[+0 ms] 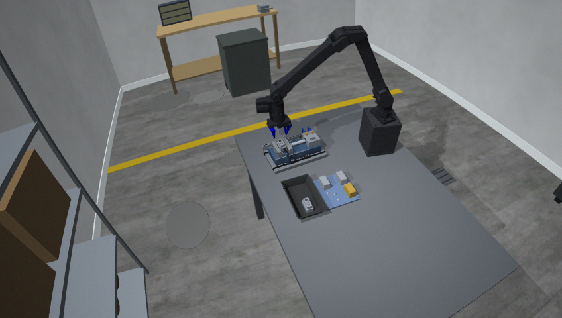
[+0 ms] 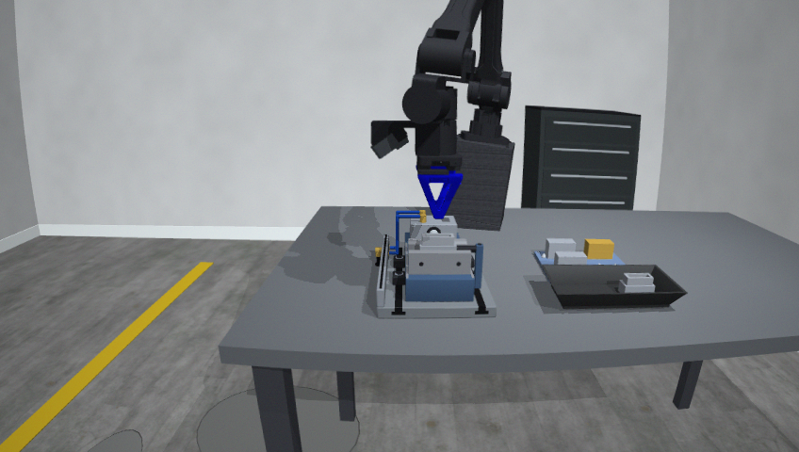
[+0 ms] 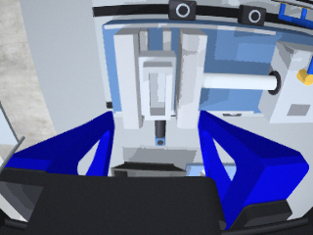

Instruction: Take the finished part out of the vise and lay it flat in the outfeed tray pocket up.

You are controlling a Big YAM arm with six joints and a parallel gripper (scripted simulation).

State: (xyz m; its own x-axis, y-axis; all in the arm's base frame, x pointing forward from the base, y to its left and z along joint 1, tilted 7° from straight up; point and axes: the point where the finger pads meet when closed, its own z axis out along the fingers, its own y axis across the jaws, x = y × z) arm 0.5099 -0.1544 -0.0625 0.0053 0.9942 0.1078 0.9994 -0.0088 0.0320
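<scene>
The vise (image 1: 299,152) (image 2: 440,288) (image 3: 229,66) stands on a blue base near the table's far left edge. The finished part (image 1: 284,146) (image 3: 158,85), light grey with a pocket on top, sits upright between the two grey vise jaws. My gripper (image 1: 280,132) (image 2: 438,215) (image 3: 156,117) has blue fingers, is open and empty, and hangs just above the vise jaws, with a finger on each side of the part. The dark outfeed tray (image 1: 290,185) (image 2: 582,291) lies on the table in front of the vise.
A small grey part (image 1: 307,204) (image 2: 636,282) lies in the tray. A blue plate (image 1: 335,196) beside the tray carries grey blocks and a yellow block (image 1: 349,189) (image 2: 598,247). The arm's black base (image 1: 378,134) stands at the table's far right.
</scene>
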